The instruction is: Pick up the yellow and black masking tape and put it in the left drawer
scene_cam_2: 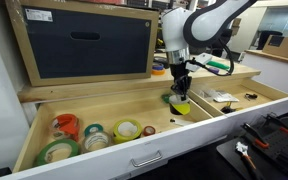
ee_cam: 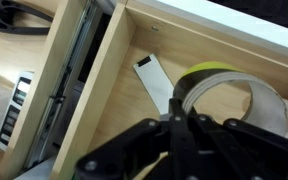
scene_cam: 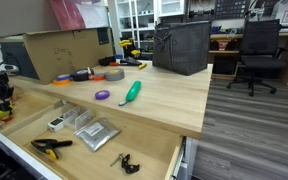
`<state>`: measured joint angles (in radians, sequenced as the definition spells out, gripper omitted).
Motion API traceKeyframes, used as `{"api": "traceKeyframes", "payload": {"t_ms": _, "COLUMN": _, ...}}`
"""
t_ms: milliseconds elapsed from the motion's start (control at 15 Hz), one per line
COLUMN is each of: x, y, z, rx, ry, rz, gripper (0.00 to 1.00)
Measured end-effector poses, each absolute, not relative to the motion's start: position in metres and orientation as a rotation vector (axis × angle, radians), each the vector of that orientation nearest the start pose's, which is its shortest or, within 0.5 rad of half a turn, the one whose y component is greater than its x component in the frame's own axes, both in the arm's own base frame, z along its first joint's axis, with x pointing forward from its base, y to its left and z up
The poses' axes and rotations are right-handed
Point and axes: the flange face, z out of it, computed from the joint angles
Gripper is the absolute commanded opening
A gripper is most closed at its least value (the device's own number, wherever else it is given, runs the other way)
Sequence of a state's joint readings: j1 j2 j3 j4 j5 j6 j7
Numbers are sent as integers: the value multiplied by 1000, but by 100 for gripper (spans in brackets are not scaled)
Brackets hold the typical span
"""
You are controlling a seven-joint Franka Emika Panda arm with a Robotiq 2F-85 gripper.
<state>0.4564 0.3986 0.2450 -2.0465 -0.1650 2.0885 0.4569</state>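
The claw (scene_cam_2: 180, 96), down inside the left drawer (scene_cam_2: 104, 106), appears pinched shut on the rim of the yellow and black masking tape (scene_cam_2: 181, 107). The roll hangs just under the claw, at or near the drawer floor. Let go on edge, it could wheel away. The side wall (ee_cam: 104, 70), just beside the claw, could be clipped on the way out. The wrist view and an exterior view show the grip on the rim and a white slip (ee_cam: 154, 85) beyond the fingertips. Only an exterior view shows other rolls (scene_cam_2: 92, 138) well off to the claw's side.
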Motion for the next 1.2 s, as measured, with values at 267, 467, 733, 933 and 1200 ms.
{"api": "traceKeyframes", "payload": {"t_ms": 267, "x": 432, "y": 358, "z": 221, "rx": -3245, "ry": -556, "rz": 301, "gripper": 1}}
{"api": "traceKeyframes", "payload": {"t_ms": 467, "x": 422, "y": 364, "z": 210, "rx": -3212, "ry": -544, "rz": 162, "gripper": 1}}
{"api": "traceKeyframes", "payload": {"t_ms": 733, "x": 388, "y": 373, "z": 187, "rx": -3202, "ry": -584, "rz": -10, "gripper": 1}}
{"api": "traceKeyframes", "payload": {"t_ms": 933, "x": 370, "y": 369, "z": 178, "rx": -3250, "ry": -606, "rz": -180, "gripper": 1}}
{"api": "traceKeyframes", "payload": {"t_ms": 1200, "x": 360, "y": 349, "z": 177, "rx": -3310, "ry": -551, "rz": -321, "gripper": 1}}
